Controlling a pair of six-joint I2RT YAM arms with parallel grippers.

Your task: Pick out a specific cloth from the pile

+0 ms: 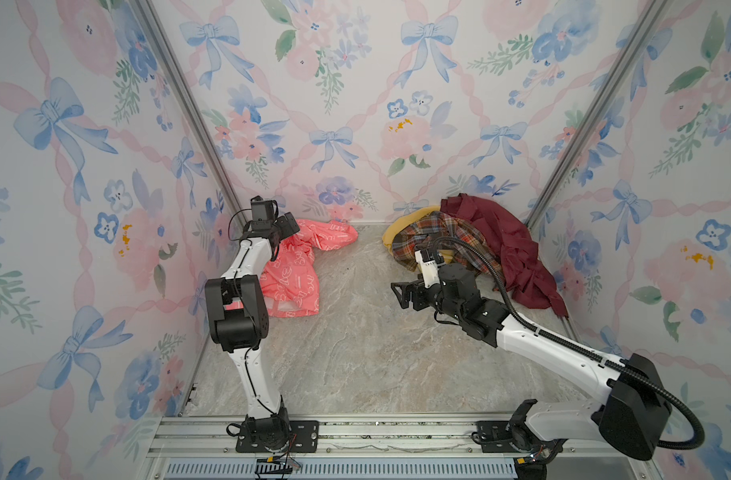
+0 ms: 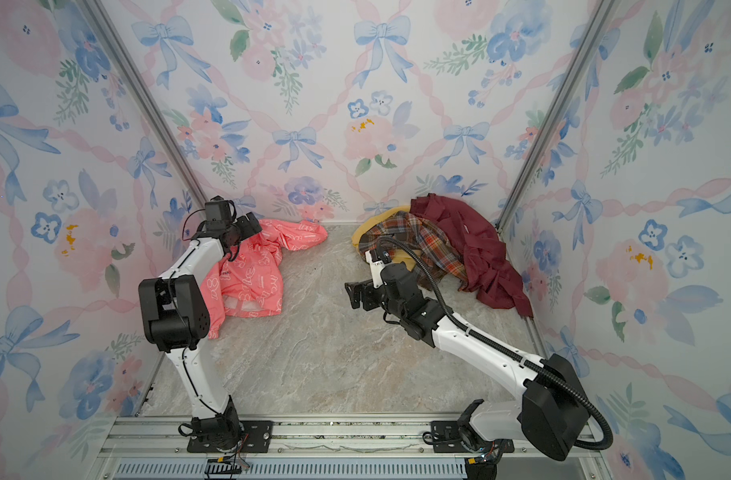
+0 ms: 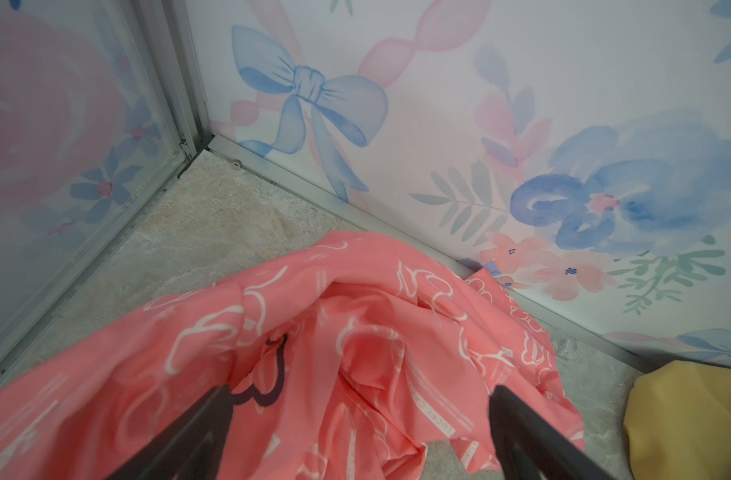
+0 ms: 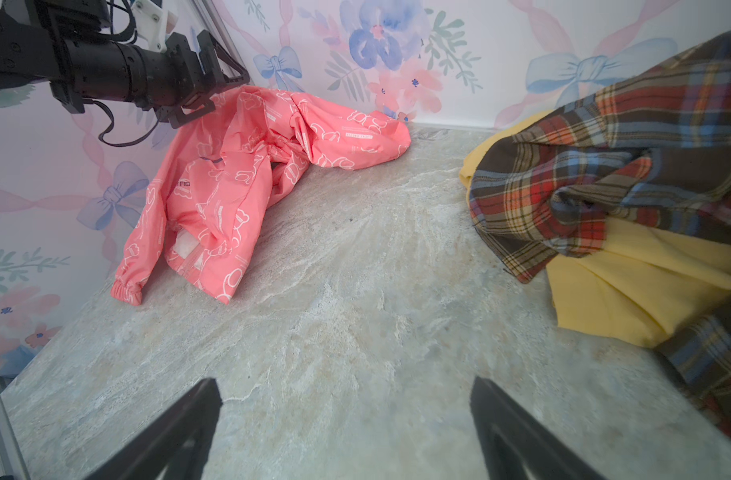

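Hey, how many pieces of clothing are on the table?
4: the coral-pink cloth alone at back left; the plaid shirt, maroon garment and yellow garment heaped back right. More may hide underneath.

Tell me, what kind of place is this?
Probably a robot practice booth, not a bedroom: robot arms bolted to a metal rail, flowery panels in metal frames, and a clothes pile.
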